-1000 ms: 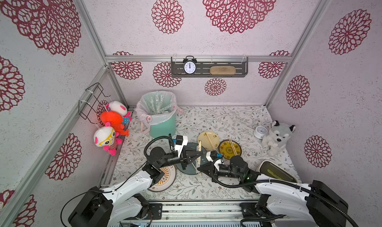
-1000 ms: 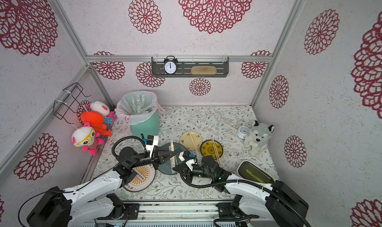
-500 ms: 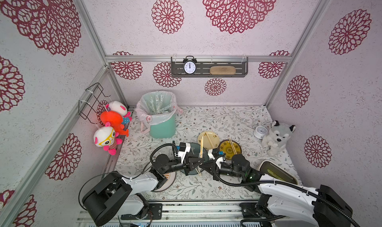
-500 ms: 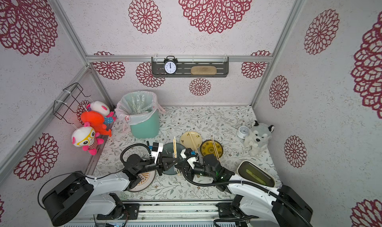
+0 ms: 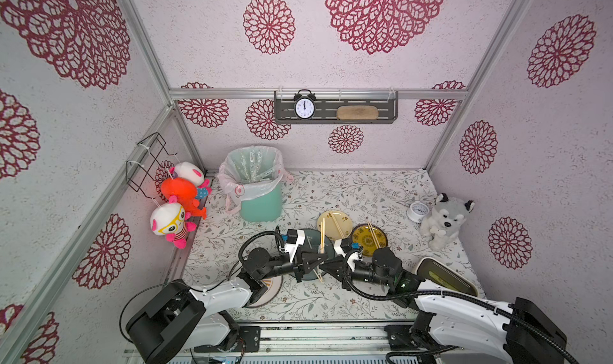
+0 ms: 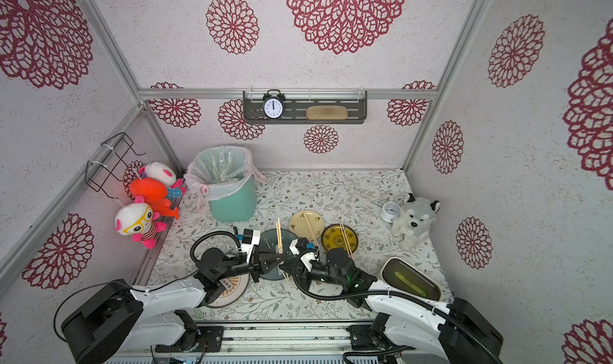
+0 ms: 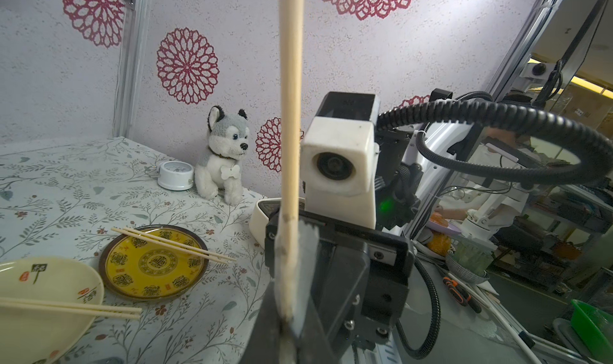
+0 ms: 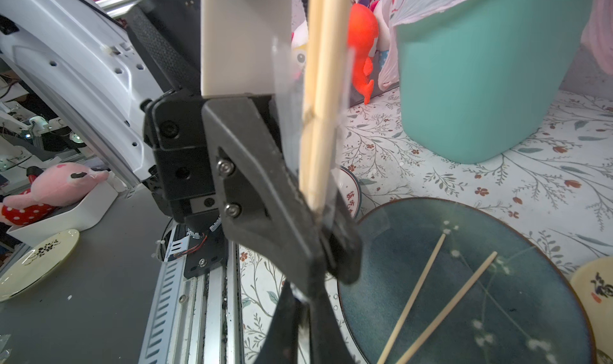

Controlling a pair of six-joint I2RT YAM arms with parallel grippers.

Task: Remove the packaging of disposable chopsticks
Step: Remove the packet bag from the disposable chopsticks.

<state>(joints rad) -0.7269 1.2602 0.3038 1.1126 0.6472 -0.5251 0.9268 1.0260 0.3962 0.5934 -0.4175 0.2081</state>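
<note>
Both grippers meet above the dark teal plate (image 5: 313, 239). A pair of disposable chopsticks (image 5: 322, 239) (image 6: 279, 233) stands between them, pointing toward the back. My left gripper (image 5: 316, 262) (image 7: 288, 332) is shut on the near end of the disposable chopsticks (image 7: 291, 113) (image 8: 323, 113). The packaging (image 8: 283, 90) (image 7: 306, 243), a clear sleeve, still wraps their lower part. My right gripper (image 5: 326, 266) (image 8: 303, 326) faces the left one, jaws nearly together on the sleeve's end. Two bare chopsticks (image 8: 414, 299) lie on the teal plate (image 8: 464, 296).
A cream plate (image 5: 343, 229) and a yellow plate (image 5: 361, 243) behind the grippers each carry bare chopsticks. A lined teal bin (image 5: 260, 199) with used sleeves stands back left. A plush husky (image 5: 444, 219), small clock (image 5: 418, 210) and white box (image 5: 444, 276) are on the right.
The left gripper has come down lower. The held chopsticks now stick out farther toward the back. The right gripper's jaws have eased slightly.
</note>
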